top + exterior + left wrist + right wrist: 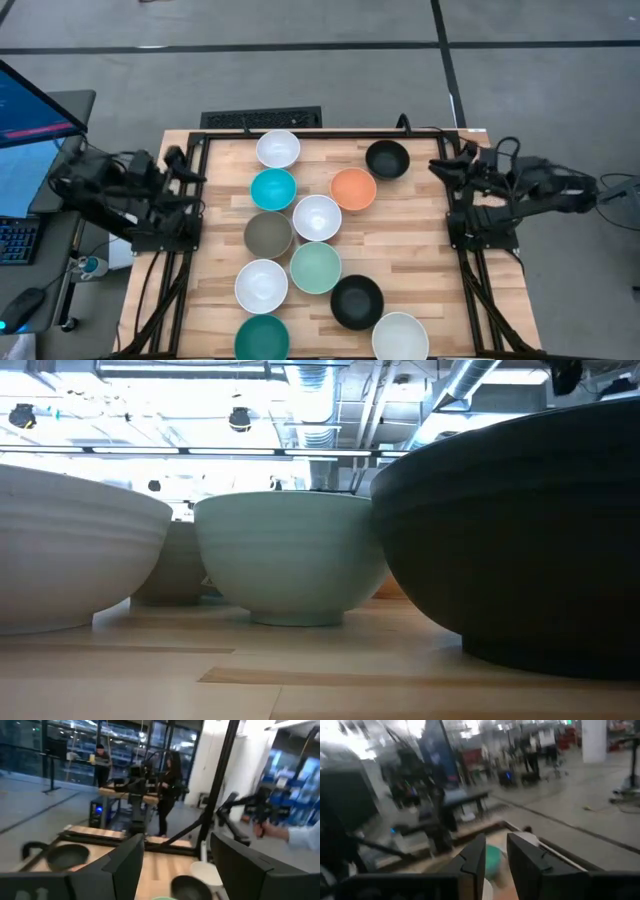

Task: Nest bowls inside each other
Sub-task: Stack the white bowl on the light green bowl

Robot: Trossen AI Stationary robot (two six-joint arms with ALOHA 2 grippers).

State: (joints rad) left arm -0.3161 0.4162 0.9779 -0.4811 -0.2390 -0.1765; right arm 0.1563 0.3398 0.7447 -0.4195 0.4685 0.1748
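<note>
Several bowls stand apart on their bases on the wooden table [420, 260]: white [278, 148], turquoise [273, 188], orange [353, 189], black [387, 159], white [317, 217], grey-taupe [268, 235], mint green [315, 267], white [261, 285], black [357, 301], dark teal [262, 338], white [400, 337]. None sits inside another. My left gripper [190, 172] waits at the table's left edge, its fingers [125, 865] partly open and empty. My right gripper [443, 165] is at the right edge, its fingers [475, 860] a narrow gap apart and empty.
Black frame rails [195, 250] run along the table's left and right edges beside the arms. In the low view the near white bowl [60, 560], the mint bowl [290, 555] and the near black bowl [520, 530] fill the foreground. People stand in the room [167, 790]; a sleeve [302, 835] shows nearby.
</note>
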